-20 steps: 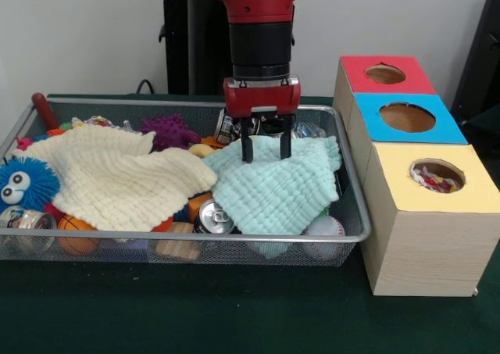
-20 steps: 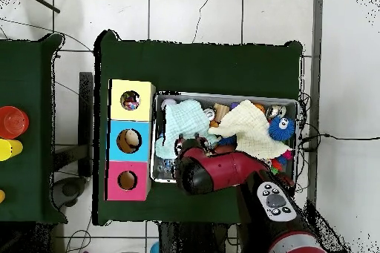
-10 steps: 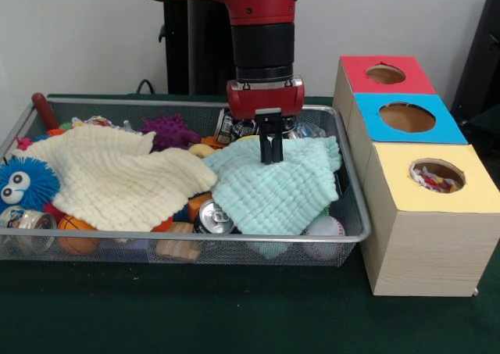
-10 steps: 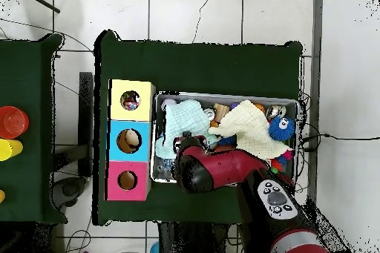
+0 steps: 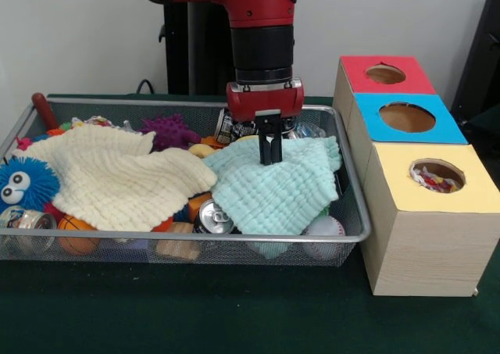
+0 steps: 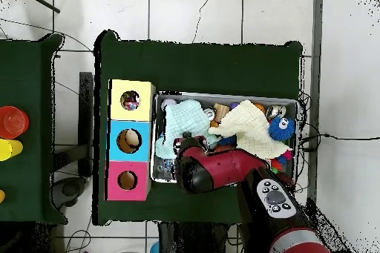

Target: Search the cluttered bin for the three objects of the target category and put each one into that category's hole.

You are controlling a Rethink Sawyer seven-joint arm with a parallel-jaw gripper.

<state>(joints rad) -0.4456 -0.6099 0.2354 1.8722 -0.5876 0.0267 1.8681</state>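
The gripper [image 5: 270, 157] is pinching a fold of the mint cloth [image 5: 277, 188] directly beneath it, in the wire bin [image 5: 355, 217] beside the yellow-topped box [image 5: 437, 205].

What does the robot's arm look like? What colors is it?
The arm is thick and round, shiny red at the top, with a black sleeve-like section and a silver ring below it. Its gripper has a boxy red body with a small grey plate and two thin black fingers. From above, the arm shows a grey oval panel with dark round buttons.
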